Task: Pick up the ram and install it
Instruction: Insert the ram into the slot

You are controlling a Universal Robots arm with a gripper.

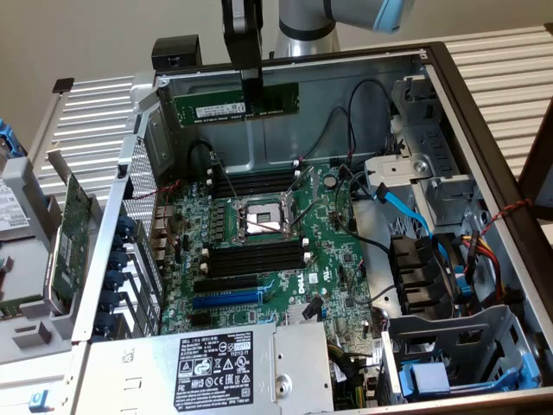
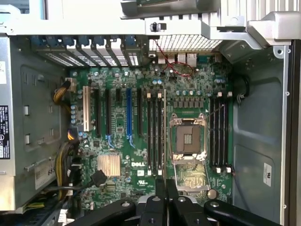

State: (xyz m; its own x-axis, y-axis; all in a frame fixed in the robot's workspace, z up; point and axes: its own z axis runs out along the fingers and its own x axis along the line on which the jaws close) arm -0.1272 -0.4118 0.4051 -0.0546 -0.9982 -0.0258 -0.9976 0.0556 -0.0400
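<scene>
The ram (image 1: 216, 107), one stick, is held above the open computer case (image 1: 484, 147).
The gripper (image 1: 251, 97) has its fingers (image 2: 161, 190) closed on the single green stick, pinching it near the middle of its length. The stick hangs level with its white label facing the exterior view, near the case's back wall and clear of the motherboard (image 1: 285, 281). Below it sit one CPU socket (image 1: 262, 220) and two banks of black memory slots, one bank (image 1: 255, 183) on the far side of the socket and one bank (image 1: 257, 257) on the near side. One green expansion card (image 1: 73, 229) stands outside the case at the exterior view's left.
</scene>
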